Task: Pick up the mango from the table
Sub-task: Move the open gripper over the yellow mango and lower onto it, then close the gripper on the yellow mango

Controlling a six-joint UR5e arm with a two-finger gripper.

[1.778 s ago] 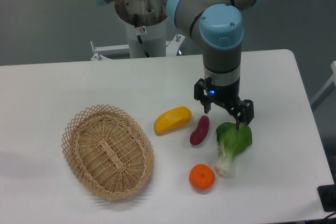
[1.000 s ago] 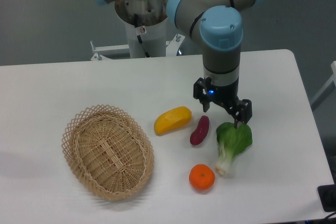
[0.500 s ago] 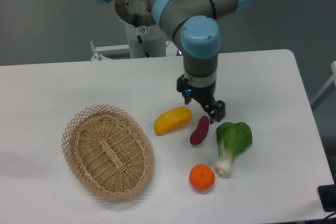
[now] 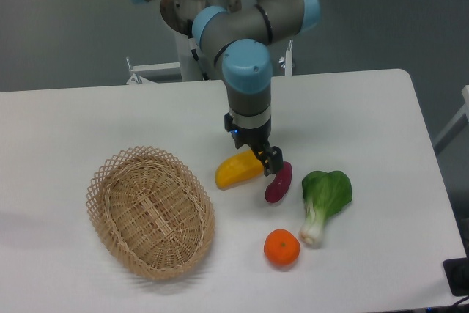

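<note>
Camera view: white table (image 4: 88, 119).
Mango (image 4: 236, 171): lies flat mid-table, long axis left-low to right-high, between basket (image 4: 150, 211) and purple vegetable (image 4: 279, 182).
Gripper (image 4: 256, 154): over mango's right end; finger spread unclear.

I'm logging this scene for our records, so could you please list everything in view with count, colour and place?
mango: one, yellow-orange, mid-table, partly under the gripper
purple vegetable: one, dark purple, just right of the mango
leafy green vegetable: one, green with a white stem, right of the purple vegetable
orange: one, orange, near the front edge
basket: one, tan wicker, empty, left of the mango
table: one, white, under all of it
arm: one, grey with light blue joints, reaching from the back
gripper: one, black, over the mango's right end; finger spacing unclear
</note>
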